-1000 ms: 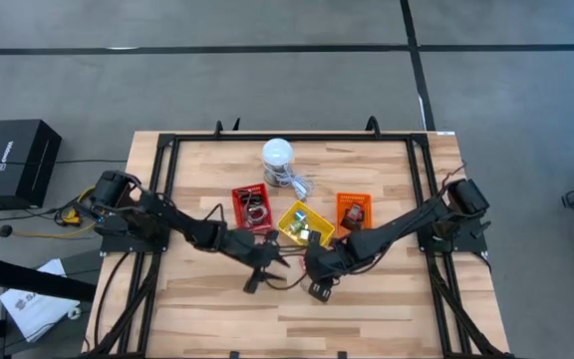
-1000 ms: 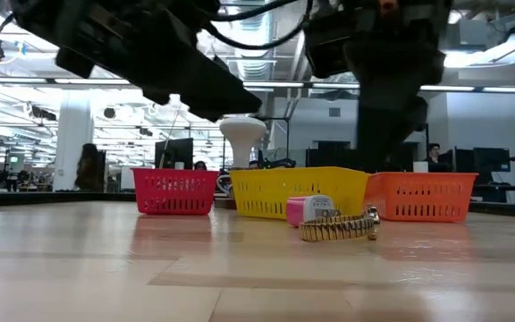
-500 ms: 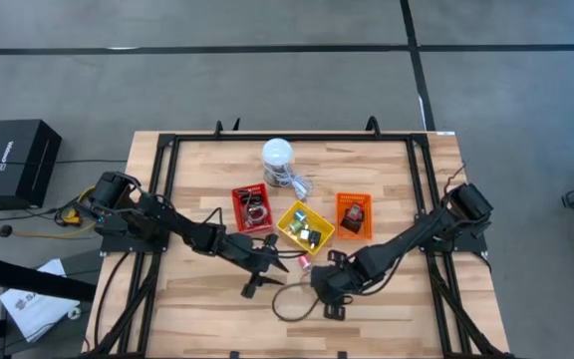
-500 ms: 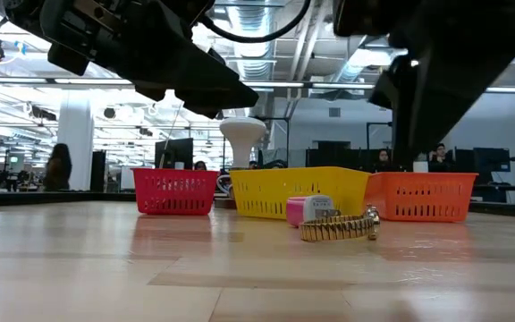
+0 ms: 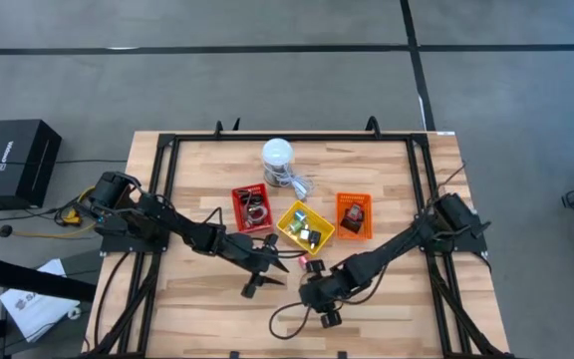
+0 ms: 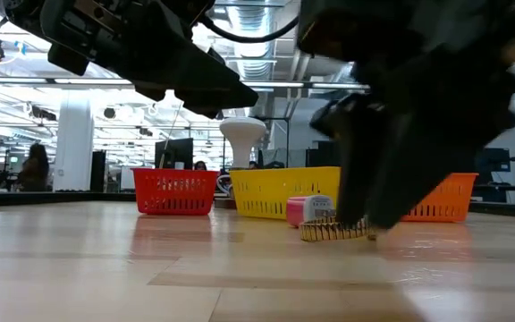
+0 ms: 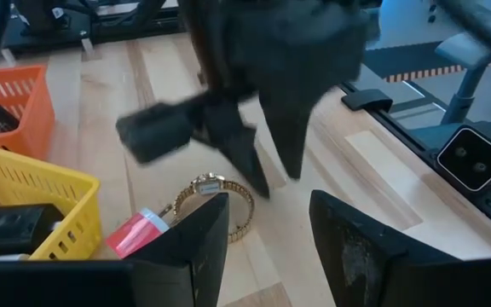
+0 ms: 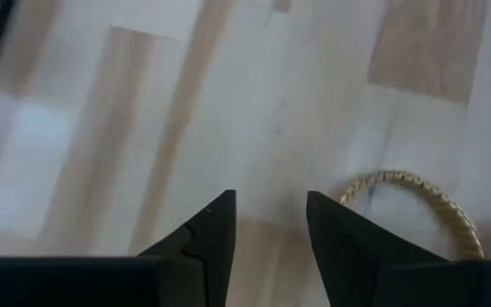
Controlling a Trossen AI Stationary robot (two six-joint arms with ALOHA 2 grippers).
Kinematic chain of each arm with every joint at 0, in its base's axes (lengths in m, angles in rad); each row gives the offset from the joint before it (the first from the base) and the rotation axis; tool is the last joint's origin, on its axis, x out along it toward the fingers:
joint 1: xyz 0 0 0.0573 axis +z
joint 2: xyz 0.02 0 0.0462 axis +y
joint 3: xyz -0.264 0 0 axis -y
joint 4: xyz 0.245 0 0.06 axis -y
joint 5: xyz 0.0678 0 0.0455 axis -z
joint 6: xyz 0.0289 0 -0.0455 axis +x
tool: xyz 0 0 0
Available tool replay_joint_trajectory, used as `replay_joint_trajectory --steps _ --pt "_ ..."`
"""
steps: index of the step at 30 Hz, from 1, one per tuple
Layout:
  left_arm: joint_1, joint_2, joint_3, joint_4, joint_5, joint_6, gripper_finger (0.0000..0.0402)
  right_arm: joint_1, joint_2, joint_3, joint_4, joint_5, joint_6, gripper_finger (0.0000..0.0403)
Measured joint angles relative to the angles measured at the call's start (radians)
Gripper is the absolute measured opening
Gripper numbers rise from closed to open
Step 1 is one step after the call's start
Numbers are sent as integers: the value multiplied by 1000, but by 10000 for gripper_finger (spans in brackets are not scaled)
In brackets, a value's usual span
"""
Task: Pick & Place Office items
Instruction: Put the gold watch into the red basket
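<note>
A gold watch band [image 6: 333,230] lies in a loop on the wood, next to a small pink piece [image 6: 309,209], just in front of the yellow tray [image 6: 284,192]. My right gripper [image 8: 267,223] is open and hovers low over bare wood, with the watch band [image 8: 416,205] off to one side of its fingers and apart from them. My left gripper [image 7: 267,230] is open too and hangs above the table, looking at the watch band [image 7: 216,200], the pink piece [image 7: 139,232] and the right gripper [image 7: 254,111]. Other small items lie in the trays.
The red tray [image 5: 252,207], yellow tray [image 5: 305,225] and orange tray [image 5: 353,214] stand in a row mid-table, and behind them the white cylinder [image 5: 278,155] with its cable. Black frame rails run along the table's edges. Bare wood lies toward the near edge. People show in the room behind.
My right gripper has moved toward the table's near edge and then left, and has come down low beside the watch band, now partly blocking it in the low view. The left arm has stayed nearly still. The watch band and pink piece have not moved.
</note>
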Motion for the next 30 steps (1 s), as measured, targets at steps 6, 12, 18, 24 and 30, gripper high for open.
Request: replay_joint_trajectory --steps 6,12,18,24,30 --pt "0 0 0 0 0 0 158 -11 30 59 -44 3 -30 133" --pt "0 0 0 -1 0 0 158 -9 5 110 -161 80 -30 134" --pt "0 0 0 -1 0 0 158 -33 56 103 -195 82 -30 134" --pt "0 0 0 -2 0 0 158 -46 87 108 -196 42 -31 130" --pt "0 0 0 -2 0 0 158 -48 75 106 -201 36 -46 81"
